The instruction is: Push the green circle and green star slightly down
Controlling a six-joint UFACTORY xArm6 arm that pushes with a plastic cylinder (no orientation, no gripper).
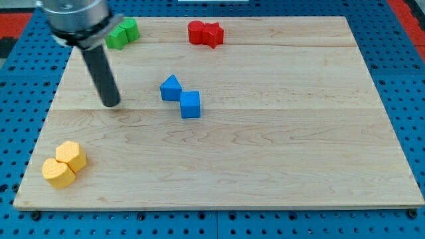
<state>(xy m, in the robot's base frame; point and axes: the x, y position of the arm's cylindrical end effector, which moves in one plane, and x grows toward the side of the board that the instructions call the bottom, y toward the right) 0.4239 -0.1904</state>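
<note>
Resting on bare board, my tip [111, 103] touched nothing — well below the green blocks [122, 34], shapes unclear, partly hidden behind the arm. Beyond them sat the red blocks [204, 33]. Approaching from below risked shoving the greens upward — off the board.

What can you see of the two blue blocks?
The two blue blocks sit near the middle of the wooden board, touching at a corner. Both look like smooth plastic. The upper one has a pointed top, like a triangle; the lower one is boxy. My tip is to their left, not touching them.
</note>
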